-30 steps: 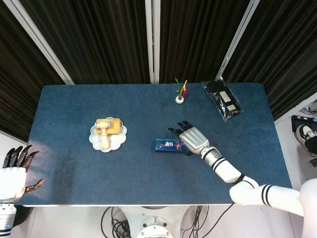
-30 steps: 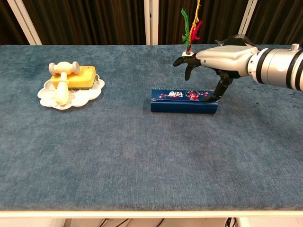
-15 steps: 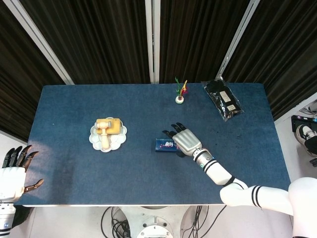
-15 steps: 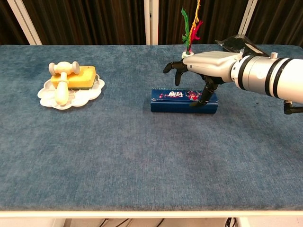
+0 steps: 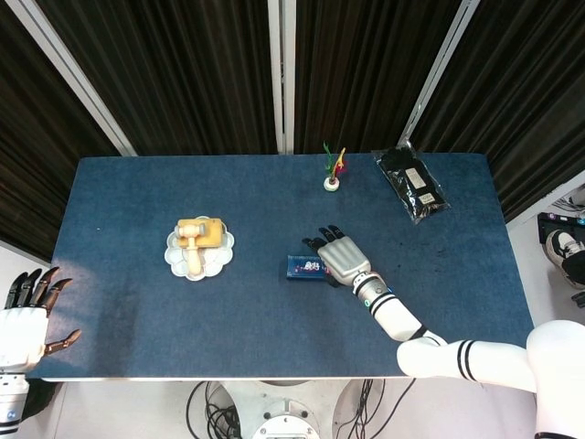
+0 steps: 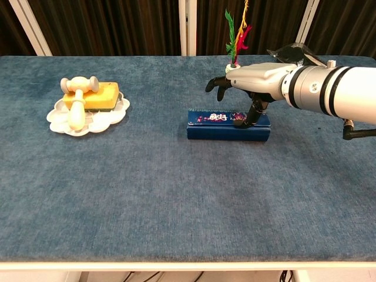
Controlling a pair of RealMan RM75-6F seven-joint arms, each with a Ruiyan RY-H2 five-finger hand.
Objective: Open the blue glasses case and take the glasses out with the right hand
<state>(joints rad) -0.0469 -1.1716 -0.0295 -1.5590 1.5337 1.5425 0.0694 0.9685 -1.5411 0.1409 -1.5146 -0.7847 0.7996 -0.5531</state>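
The blue glasses case (image 6: pixel 226 124) lies closed on the table, a flower pattern on its lid; in the head view the blue glasses case (image 5: pixel 301 267) shows only its left end. My right hand (image 6: pixel 249 79) hovers palm down over the case's right half, fingers spread toward the far side, thumb reaching down to touch the lid near its front edge. In the head view my right hand (image 5: pixel 340 257) covers the case's right part. The glasses are hidden inside. My left hand (image 5: pixel 26 320) rests off the table's front left corner, fingers apart, holding nothing.
A white scalloped plate (image 6: pixel 57 120) with a yellow sponge and a white mallet-shaped object (image 6: pixel 79 97) stands at the left. A small shuttlecock-like feather toy (image 6: pixel 235 44) stands behind the case. A black packet (image 5: pixel 413 186) lies at the far right.
My right hand slid left along the case, from its right end to over its right half. The thumb now touches the lid. The case stays closed.
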